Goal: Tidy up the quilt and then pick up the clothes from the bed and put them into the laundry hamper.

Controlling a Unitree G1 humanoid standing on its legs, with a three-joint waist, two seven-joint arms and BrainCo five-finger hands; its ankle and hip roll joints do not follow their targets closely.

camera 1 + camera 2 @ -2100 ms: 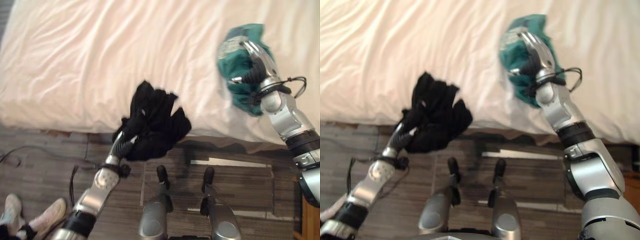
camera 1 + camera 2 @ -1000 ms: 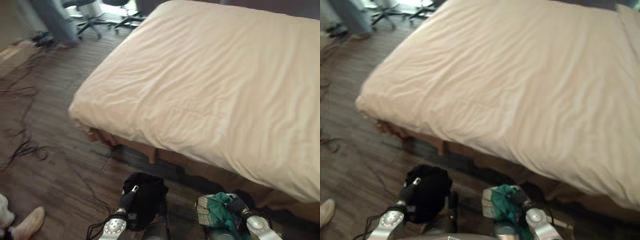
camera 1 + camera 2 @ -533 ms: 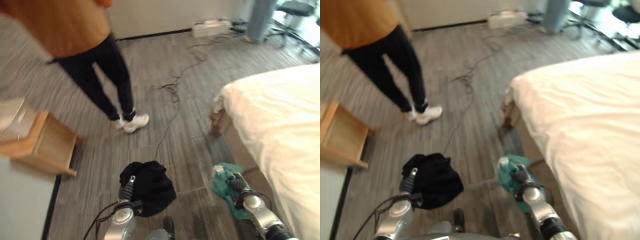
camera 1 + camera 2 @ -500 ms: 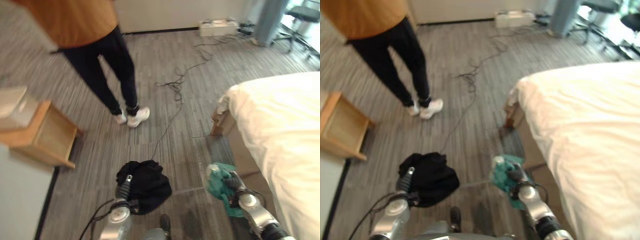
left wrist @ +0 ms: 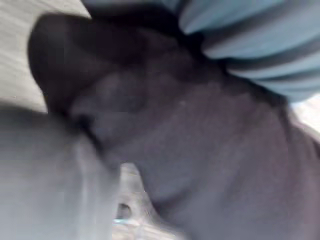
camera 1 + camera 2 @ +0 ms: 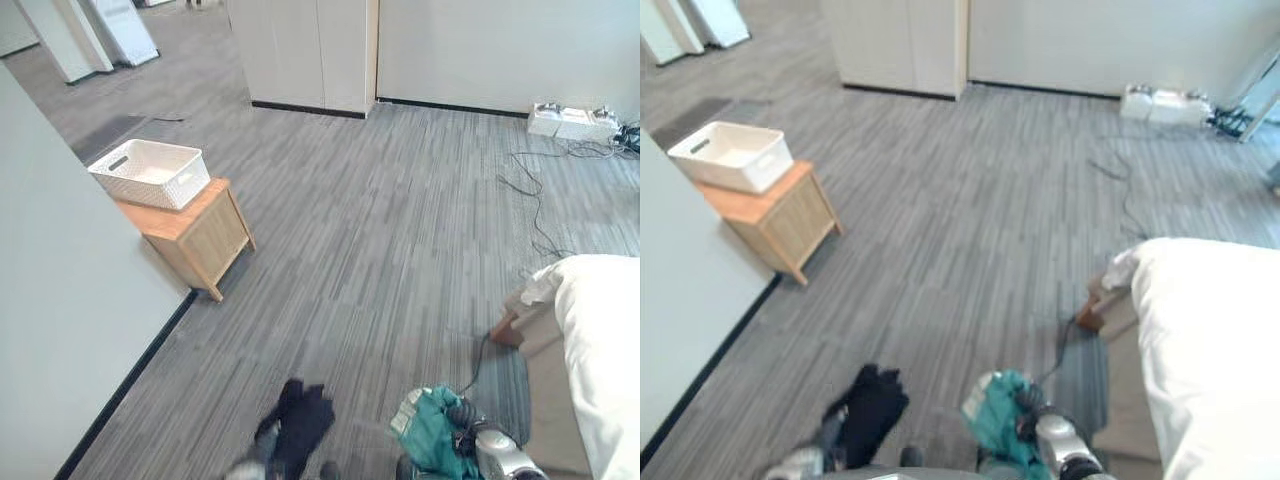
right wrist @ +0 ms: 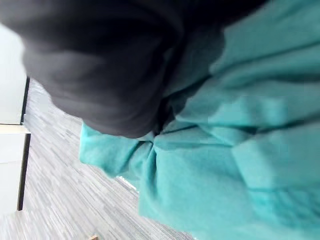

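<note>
A black garment (image 6: 297, 428) hangs low at the bottom of the eye views, bunched in my left hand (image 6: 802, 462); the left wrist view has dark cloth (image 5: 200, 150) pressed right against the hand. My right hand (image 6: 492, 450) is shut on a teal garment (image 6: 428, 440), which spreads wide in the right wrist view (image 7: 235, 165). A white slotted laundry basket (image 6: 150, 172) stands on a small wooden cabinet (image 6: 195, 235) far off to the left, by the wall. The bed's corner (image 6: 605, 330) with its white quilt lies at the right edge.
Grey plank floor stretches between me and the wooden cabinet. A pale wall (image 6: 60, 330) runs along the left. Tall cupboard doors (image 6: 300, 50) stand at the back. A white box and loose cables (image 6: 535, 205) lie on the floor at the back right.
The camera has swung away from the bed, which now sits at the right edge. The person has left the picture; the basket on the cabinet has come in. Both hands still hold their garments.
</note>
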